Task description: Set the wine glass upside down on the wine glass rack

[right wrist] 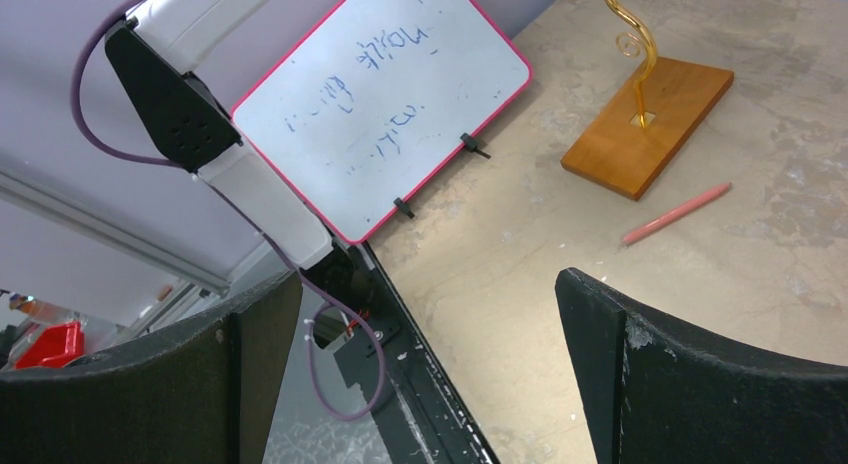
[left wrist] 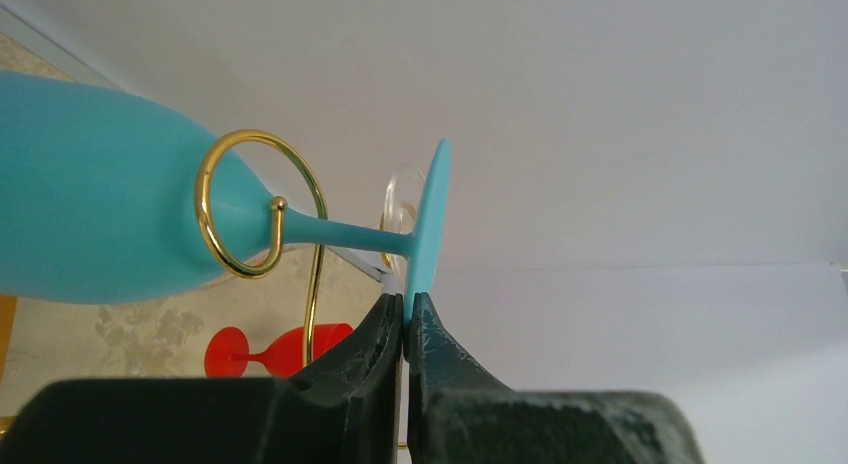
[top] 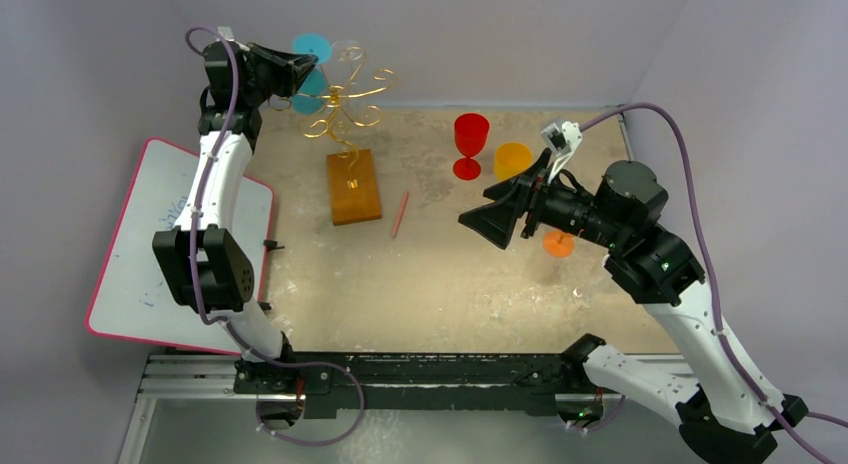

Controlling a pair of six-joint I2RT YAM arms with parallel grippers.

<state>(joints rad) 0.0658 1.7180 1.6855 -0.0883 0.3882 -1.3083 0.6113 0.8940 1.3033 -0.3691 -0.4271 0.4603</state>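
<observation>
Glasses: five counted, namely one teal glass (left wrist: 90, 224), one clear glass (left wrist: 400, 199), one red glass (top: 471, 134) and two orange glasses (top: 513, 160). An orange disc (top: 558, 244) is part of the fifth glass.

Rack (top: 354, 184): one.
Whiteboard (top: 150, 254): one.
Pencil (top: 400, 213): one.
Table (top: 450, 294): one.
Pincers: two, the left pincer (left wrist: 405, 329) and the right pincer (right wrist: 430, 364).

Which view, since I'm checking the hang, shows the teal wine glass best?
Left wrist: the teal wine glass is close up, stem crossing a gold ring of the wine glass rack, foot pinched in the jaws of the left gripper. Top external shows its foot and bowl beside that gripper. Right wrist shows none of it.
</observation>
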